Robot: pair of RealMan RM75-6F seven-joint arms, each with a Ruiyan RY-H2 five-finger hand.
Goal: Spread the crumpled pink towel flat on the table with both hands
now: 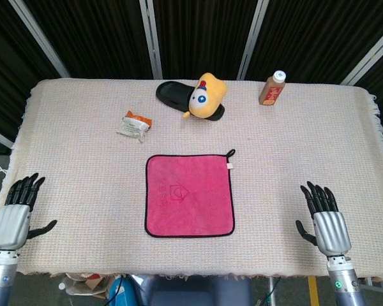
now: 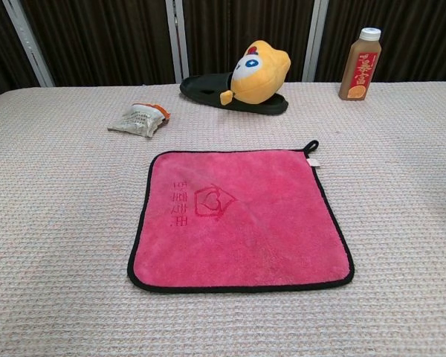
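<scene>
Left hand (image 1: 14,215): at the far left edge of the counter (image 1: 76,159), near the front corner, head view only. Palm down, fingers spread and straight, pointing away from the robot, thumb out to the side. Holds nothing. Well apart from the towel.

Crumpled snack wrapper (image 1: 134,125): white with an orange end, lying left of centre, behind the towel and apart from it. Also seen in the chest view (image 2: 139,119).

Pink towel (image 1: 189,195): centre of the counter, lying flat and square, all 4 edges of its black binding visible and unfolded. A small black hanging loop sticks out at the far right corner, with a white tag just beside it. A heart-in-house mark and some lettering are embossed on the left half; chest view (image 2: 238,216) shows them best. Nothing touches the towel.

Black slipper (image 1: 179,97): at the back of the counter, behind the towel. A yellow plush toy (image 1: 206,95) with a red crest and 1 big eye showing rests on its right end, touching it.

Brown bottle (image 1: 272,88): white cap, upright, back right, well apart from the plush toy.

Right hand (image 1: 326,218): near the front right of the counter, head view only. Palm down, fingers spread wide, thumb out to its left. Holds nothing. Well apart from the towel.

Counter covered with a pale woven cloth, fringed at the side edges.
</scene>
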